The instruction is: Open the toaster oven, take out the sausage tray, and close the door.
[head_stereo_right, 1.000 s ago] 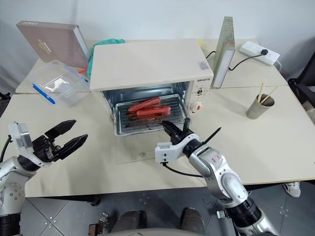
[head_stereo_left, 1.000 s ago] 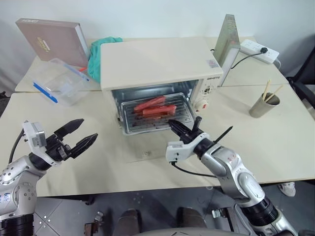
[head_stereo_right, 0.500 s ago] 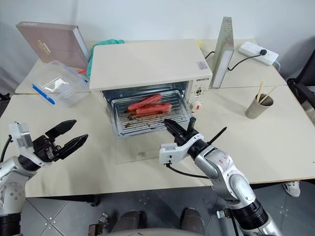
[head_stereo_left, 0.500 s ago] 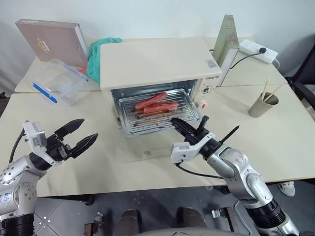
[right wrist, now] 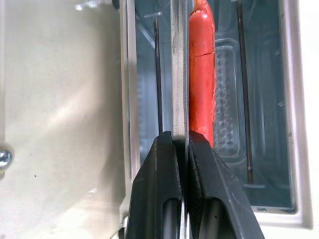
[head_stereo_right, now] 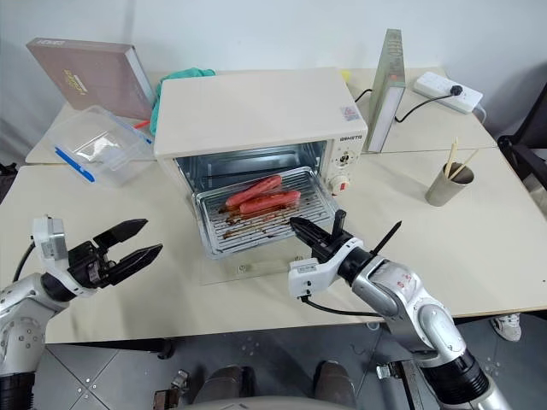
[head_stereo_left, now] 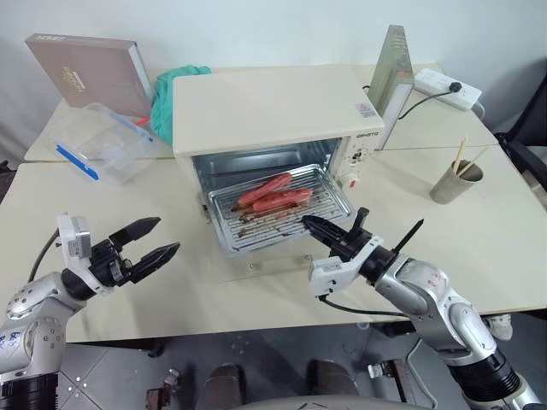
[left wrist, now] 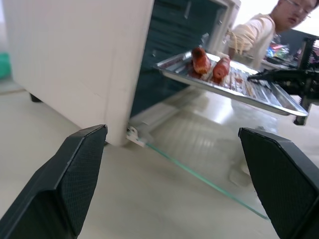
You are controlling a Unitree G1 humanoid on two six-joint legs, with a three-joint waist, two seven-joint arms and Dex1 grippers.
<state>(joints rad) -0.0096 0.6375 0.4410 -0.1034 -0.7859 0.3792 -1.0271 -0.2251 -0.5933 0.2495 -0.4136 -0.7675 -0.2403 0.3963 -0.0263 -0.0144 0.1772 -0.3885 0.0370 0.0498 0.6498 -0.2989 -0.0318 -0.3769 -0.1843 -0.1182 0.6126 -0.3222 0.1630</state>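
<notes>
Door down, the right gripper (head_stereo_left: 309, 223) pinches the front rim of the ribbed silvery sausage tray (head_stereo_left: 282, 218), drawn halfway out of the cream-white boxy toaster oven (head_stereo_left: 273, 115). Removal and closing remain. At eight o'clock, the left gripper (head_stereo_left: 152, 242) waits spread. Its wrist view reveals a person (left wrist: 264, 30) beyond.

Oven lettering (head_stereo_left: 368, 135) too small to read; person (left wrist: 259, 30) cut off by frame edge.
</notes>
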